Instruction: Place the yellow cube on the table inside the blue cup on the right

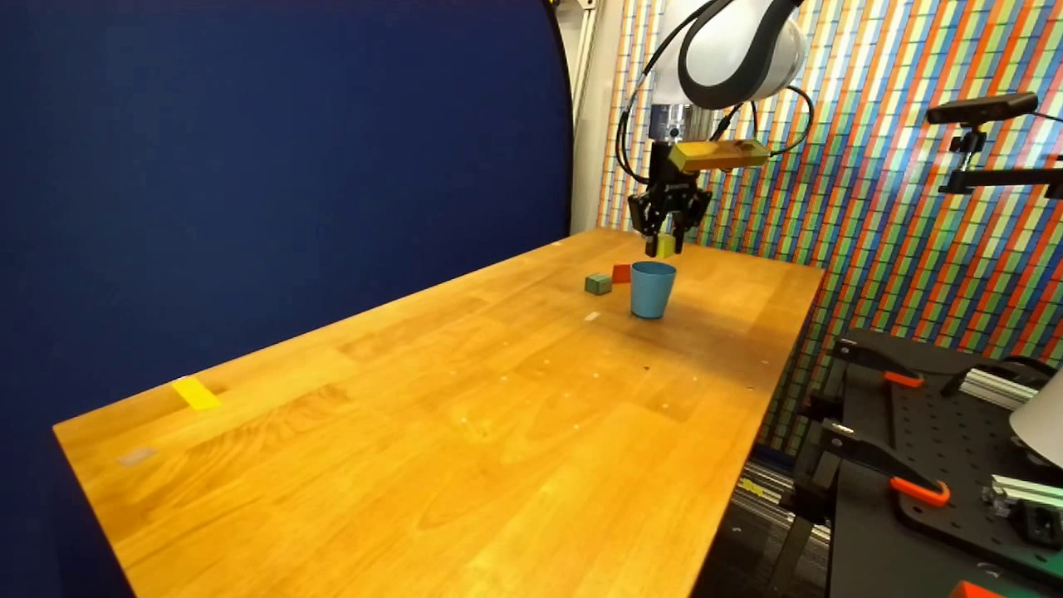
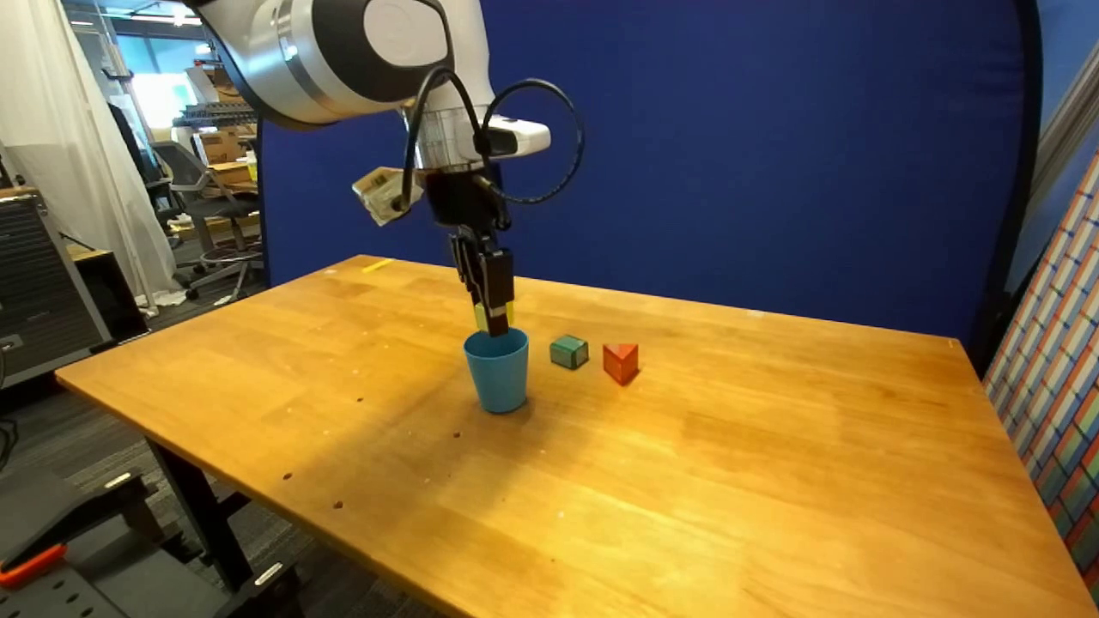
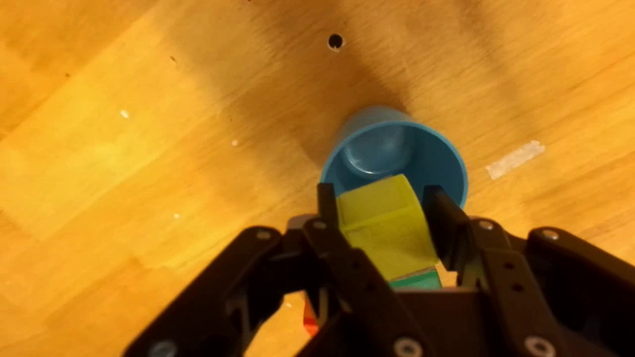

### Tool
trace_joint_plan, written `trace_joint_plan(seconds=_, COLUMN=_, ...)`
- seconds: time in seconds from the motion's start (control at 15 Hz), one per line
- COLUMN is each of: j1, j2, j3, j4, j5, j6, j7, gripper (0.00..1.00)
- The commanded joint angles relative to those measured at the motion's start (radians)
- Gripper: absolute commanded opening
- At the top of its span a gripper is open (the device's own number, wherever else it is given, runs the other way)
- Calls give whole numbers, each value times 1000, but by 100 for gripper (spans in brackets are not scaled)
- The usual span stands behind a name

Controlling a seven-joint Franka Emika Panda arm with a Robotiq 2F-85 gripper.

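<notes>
1. Facing the scene as in an exterior view, I am seeing a flat yellow tape strip (image 2: 378,265) at the far left. It is lying on the light orange-brown wood-grain table (image 2: 773,481), probably serving as a marker.

2. Further right, the black two-fingered gripper (image 3: 381,198) is pointing downward. Its fingers are pinching the bright yellow cube (image 3: 389,228) from two opposite sides, presumably so that a small parting is enough for dropping it.

3. Beneath, the light-blue tapered cup (image 2: 498,378), plastic-looking, is standing upright with its mouth facing up, ready for catching. The cube is hanging just above the rim, not yet inside. In the wrist view it is covering part of that rim, so I am not able to tell whether it is centred.

4. I am judging that only lining up, perhaps lowering, and letting go are remaining; releasing off-centre would be risking a bounce off the rim.

5. To the cup's right, a green box-shaped block (image 2: 569,353) is resting, then a red wedge-shaped block (image 2: 621,363); both are sitting apart from the cup, apparently playing no part.

6. Counting, I am finding one gripper, one cup, one yellow cube, one green block, one red block and one yellow strip.
</notes>
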Motion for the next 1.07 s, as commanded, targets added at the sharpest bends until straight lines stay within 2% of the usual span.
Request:
trace_joint_plan(seconds=0.0, j1=-8, j2=-9, j3=6, j4=-21, j5=-21, j6=11, j7=34, gripper=22)
trace_joint_plan(seconds=0.33, j1=0, j2=28, j3=16, j4=8, j5=-19, j6=10, j7=35, gripper=22)
trace_joint_plan(seconds=0.4, j1=1, j2=33, j3=17, j4=13, j5=-20, j6=9, j7=38, gripper=72)
trace_joint_plan(seconds=0.47, j1=0, j2=36, j3=19, j4=17, j5=-14, j6=10, j7=35, gripper=73)
trace_joint_plan(seconds=0.73, j1=-5, j2=28, j3=24, j4=24, j5=6, j6=1, j7=20, gripper=100)
trace_joint_plan(seconds=0.8, j1=-14, j2=21, j3=35, j4=23, j5=38, j6=-17, j7=-8, gripper=100)
trace_joint_plan(seconds=0.87, j1=-7, j2=30, j3=24, j4=11, j5=5, j6=-2, j7=12, gripper=100)
trace_joint_plan(seconds=1.0, j1=-6, j2=31, j3=24, j4=8, j5=7, j6=-3, j7=11, gripper=100)
